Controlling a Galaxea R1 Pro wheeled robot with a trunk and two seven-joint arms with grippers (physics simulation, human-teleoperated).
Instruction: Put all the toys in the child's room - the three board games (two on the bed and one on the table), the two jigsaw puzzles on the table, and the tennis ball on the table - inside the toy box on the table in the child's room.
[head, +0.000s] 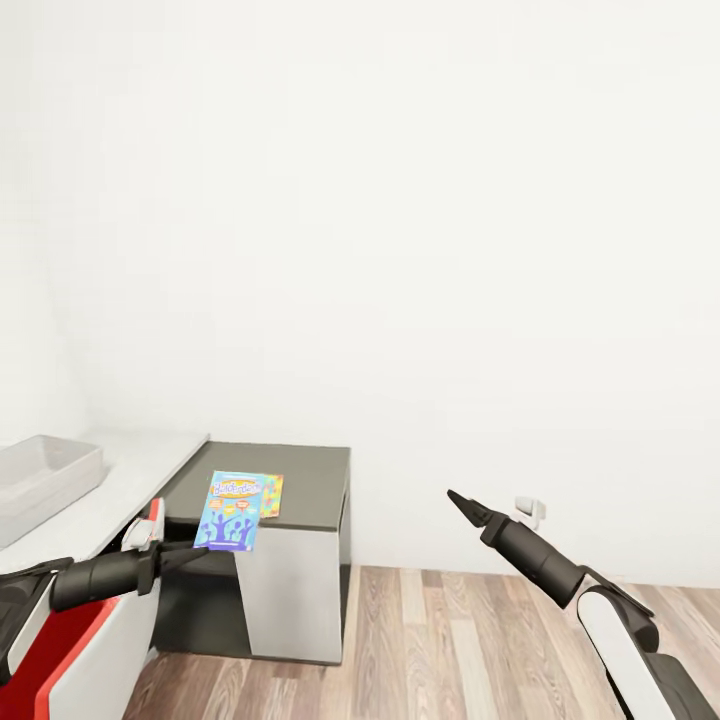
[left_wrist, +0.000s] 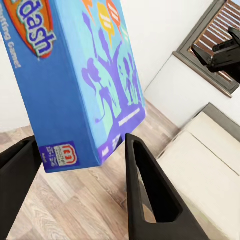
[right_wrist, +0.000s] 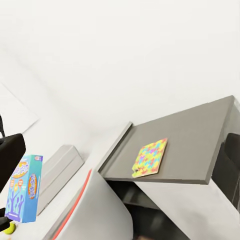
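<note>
My left gripper (head: 195, 548) is shut on the large blue board game (head: 236, 510) with purple silhouettes, holding it up in front of the table's dark grey top (head: 312, 478). In the left wrist view the box (left_wrist: 80, 75) sits between both fingers (left_wrist: 150, 190). A jigsaw puzzle (head: 272, 495) lies flat on the dark top, also clear in the right wrist view (right_wrist: 150, 157). The pale grey toy box (head: 40, 478) stands on the light top at the left. My right gripper (head: 462, 505) hangs open over the floor, holding nothing. A yellow-green speck (right_wrist: 5, 227) may be the tennis ball.
The pale speckled top (head: 135, 468) joins the dark one along the white wall. Wood-plank floor (head: 450, 640) stretches to the right of the desk. The beige bed (left_wrist: 200, 165) with its dark frame lies beyond the held box in the left wrist view.
</note>
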